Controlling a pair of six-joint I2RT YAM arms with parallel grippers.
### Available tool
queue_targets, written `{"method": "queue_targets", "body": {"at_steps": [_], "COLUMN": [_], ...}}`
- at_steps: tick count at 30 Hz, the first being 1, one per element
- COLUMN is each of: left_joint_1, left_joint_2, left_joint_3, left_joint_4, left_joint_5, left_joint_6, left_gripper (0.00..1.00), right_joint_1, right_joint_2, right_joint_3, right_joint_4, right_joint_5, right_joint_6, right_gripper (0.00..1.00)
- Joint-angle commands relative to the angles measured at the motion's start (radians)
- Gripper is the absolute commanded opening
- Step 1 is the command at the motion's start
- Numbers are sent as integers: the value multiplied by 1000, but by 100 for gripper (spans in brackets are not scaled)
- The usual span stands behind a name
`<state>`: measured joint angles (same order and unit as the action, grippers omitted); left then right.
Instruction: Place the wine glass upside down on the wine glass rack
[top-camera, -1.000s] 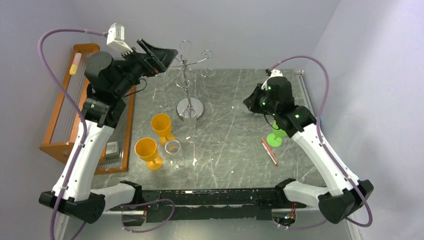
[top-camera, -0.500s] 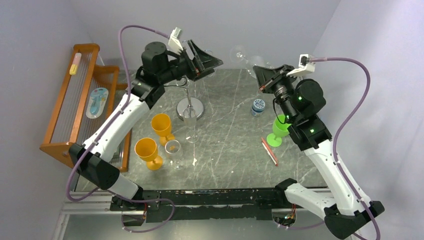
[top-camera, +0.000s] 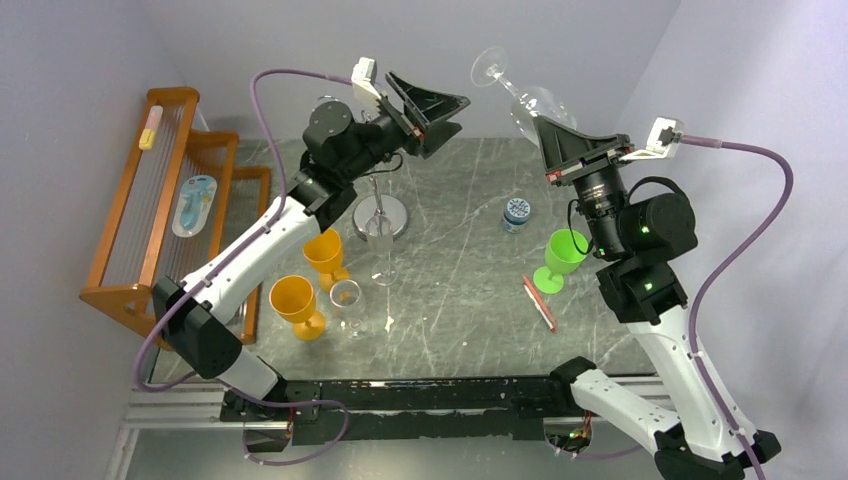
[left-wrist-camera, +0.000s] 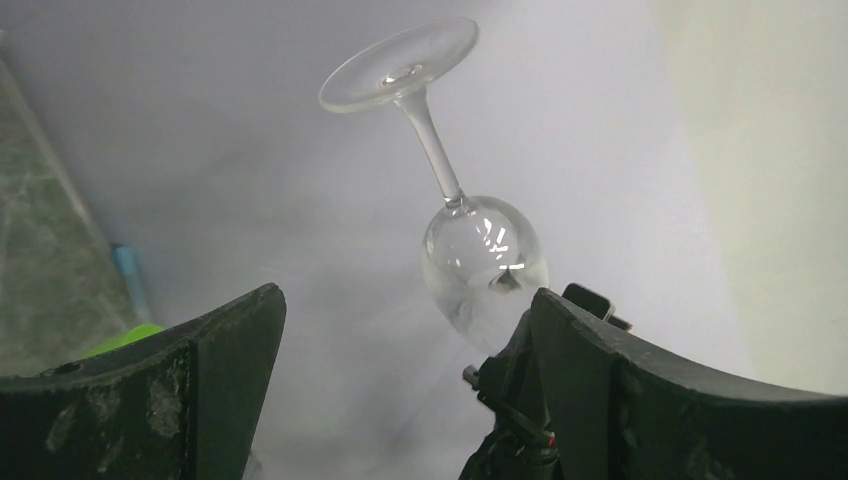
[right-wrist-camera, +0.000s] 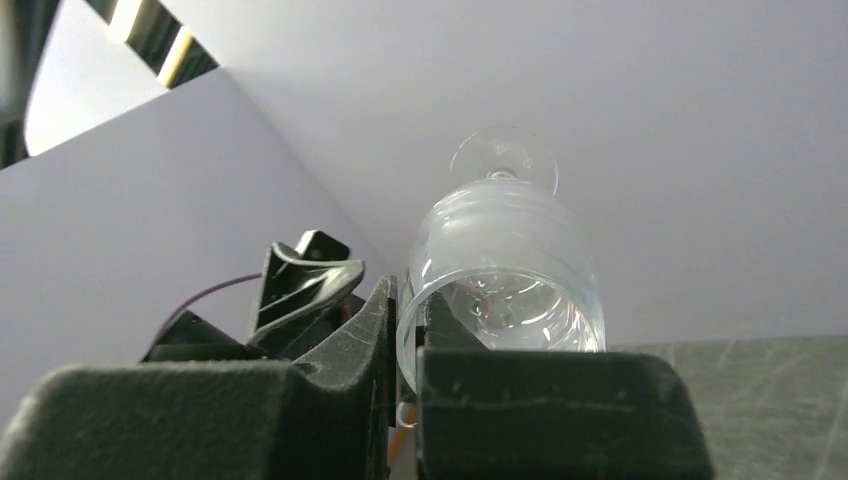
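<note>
Carry step, by the look of it. Gripping the wine glass (top-camera: 530, 103) at the bowl's rim with the right claw (top-camera: 553, 130), one finger inside the bowl and one outside, shut tight on the thin wall. Held high in the air to the right of the wine glass rack (top-camera: 392, 215) and well apart from it, tilted, foot up and bowl down. Not yet hung.

Left claw (top-camera: 450, 118): spread wide, gripping nothing, hovering over the rack's top and facing the glass.

Next, probably: take the glass over by its stem with the left claw, bring the stem upright, then slide it between two wire arms until the foot catches. Calls for the left arm at the glass first. Cannot see the wire arms from above, hidden under that arm. Best done slowly, given so slight a pinch on the rim.

Nothing in the wine glass. On the worktop:
- **Near side of the rack's base:** a tall clear glass (top-camera: 381, 255) just beside it, then a first orange goblet (top-camera: 323, 245) and a second orange goblet (top-camera: 292, 295), both seemingly empty. Also a small clear glass (top-camera: 346, 293) with a brownish tint inside, liquid or reflection impossible to tell.
- **Right of the rack:** a lidded jar (top-camera: 516, 212), contents hidden, and further right a green goblet (top-camera: 562, 248), apparently empty.
- **Left of the rack:** a wooden stand (top-camera: 172, 97) holding a blue-and-white object (top-camera: 190, 205).
</note>
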<state>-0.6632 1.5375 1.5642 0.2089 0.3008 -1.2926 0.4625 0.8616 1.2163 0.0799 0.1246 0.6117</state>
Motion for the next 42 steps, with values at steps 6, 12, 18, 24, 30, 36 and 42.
{"method": "queue_targets", "body": {"at_steps": [6, 12, 18, 24, 30, 36, 42], "left_joint_1": [-81, -113, -144, -167, -175, -177, -177], "left_joint_2": [75, 102, 128, 139, 177, 172, 152], "left_joint_3": [48, 71, 106, 127, 186, 179, 118], "left_joint_4": [247, 304, 330, 330, 310, 334, 411], "left_joint_5": [-204, -293, -402, -501, -541, -596, -641], "left_joint_6": [-126, -125, -127, -129, -144, -106, -102], "left_gripper": [97, 97, 82, 73, 64, 52, 35], "right_joint_1": [5, 5, 5, 6, 5, 5, 6], "right_joint_2": [-7, -4, -3, -9, -10, -16, -25], "right_joint_3": [-35, -60, -80, -92, -98, -117, -126], "right_joint_4": [164, 178, 188, 182, 191, 195, 191], "right_joint_5": [-91, -117, -120, -142, -154, -152, -151], "right_joint_6": [90, 127, 140, 143, 150, 162, 159], "right_gripper": [0, 0, 0, 0, 0, 0, 0]}}
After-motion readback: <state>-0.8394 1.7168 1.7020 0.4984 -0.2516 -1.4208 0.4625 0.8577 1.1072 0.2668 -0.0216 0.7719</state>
